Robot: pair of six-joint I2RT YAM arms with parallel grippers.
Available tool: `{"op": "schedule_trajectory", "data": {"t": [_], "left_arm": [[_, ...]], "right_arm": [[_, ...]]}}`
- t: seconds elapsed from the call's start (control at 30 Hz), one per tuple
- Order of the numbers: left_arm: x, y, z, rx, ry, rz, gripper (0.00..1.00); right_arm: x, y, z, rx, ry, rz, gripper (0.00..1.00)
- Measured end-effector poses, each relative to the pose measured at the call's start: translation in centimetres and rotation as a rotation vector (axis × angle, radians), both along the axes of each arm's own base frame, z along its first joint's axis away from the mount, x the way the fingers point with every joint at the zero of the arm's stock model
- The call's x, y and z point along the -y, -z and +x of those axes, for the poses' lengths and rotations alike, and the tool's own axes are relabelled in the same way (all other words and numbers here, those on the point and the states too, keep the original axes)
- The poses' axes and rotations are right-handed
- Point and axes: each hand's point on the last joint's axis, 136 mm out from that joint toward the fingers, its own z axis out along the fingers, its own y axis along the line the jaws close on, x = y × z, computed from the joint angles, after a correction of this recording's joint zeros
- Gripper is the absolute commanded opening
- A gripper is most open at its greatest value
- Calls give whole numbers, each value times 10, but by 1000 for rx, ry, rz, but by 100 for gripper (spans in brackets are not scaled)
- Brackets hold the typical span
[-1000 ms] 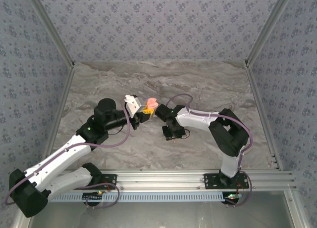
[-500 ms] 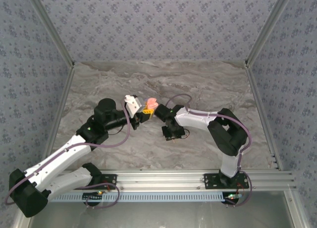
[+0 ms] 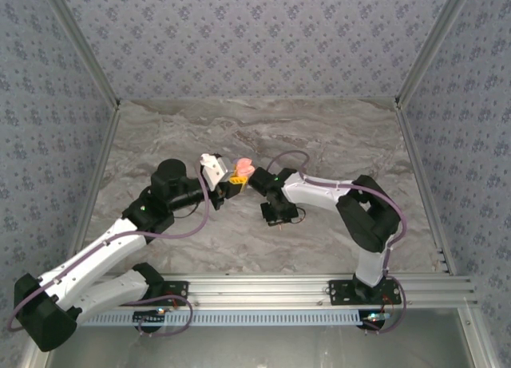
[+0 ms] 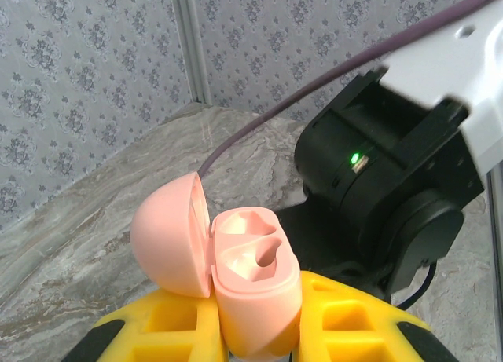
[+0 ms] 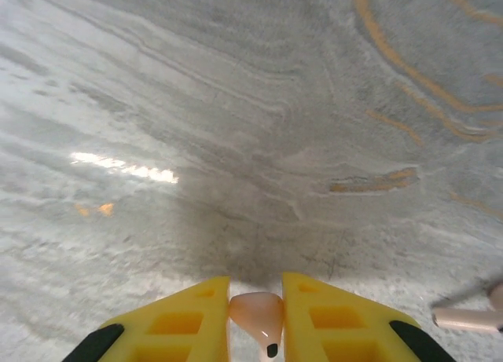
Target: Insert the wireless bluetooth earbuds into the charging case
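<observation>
As the top view shows, the left gripper (image 3: pixel 233 179) holds the pink case (image 3: pixel 246 168); at the left wrist, its jaws clamp the open case; at the right wrist, the right gripper (image 5: pixel 255 290) pinches a pink earbud (image 5: pixel 257 311); held by so little, it could twist or drop.

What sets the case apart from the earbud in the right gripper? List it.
The case juts well past the left gripper's fingertips; the earbud sits sunk between the right gripper's. The case is hinged open, showing two wells; the earbud is one solid piece with a dark tip. Both are pale pink, each pinched between yellow fingers.
</observation>
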Motion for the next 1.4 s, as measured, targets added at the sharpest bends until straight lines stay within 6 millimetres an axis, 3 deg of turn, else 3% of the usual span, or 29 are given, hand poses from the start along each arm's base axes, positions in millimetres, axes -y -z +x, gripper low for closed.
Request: {"op": "schedule_trajectory", "data": {"t": [0.1,0.27,0.43,0.63,0.87,1.17,1.4], "left_arm": [[0,0,0,0,0,0,0],[1,1,1,-8,0,-4,0],[10,7,8,-32,8,-13,0],[21,16,15,-69,28,-26,0],[31,21,18,-93,55,-38,0],[33,20,16,-95,70,-47,0],[33,20,16,-95,70,-47,0]], "right_arm": [[5,-38,15,91,34,77,23],[25,-136,40,335,104,266,23],[31,-227,47,564,98,448,22],[27,-294,39,719,43,613,23],[-3,-313,25,750,-61,705,23],[-37,-306,30,735,-127,717,22],[-48,-302,30,729,-151,719,23]]}}
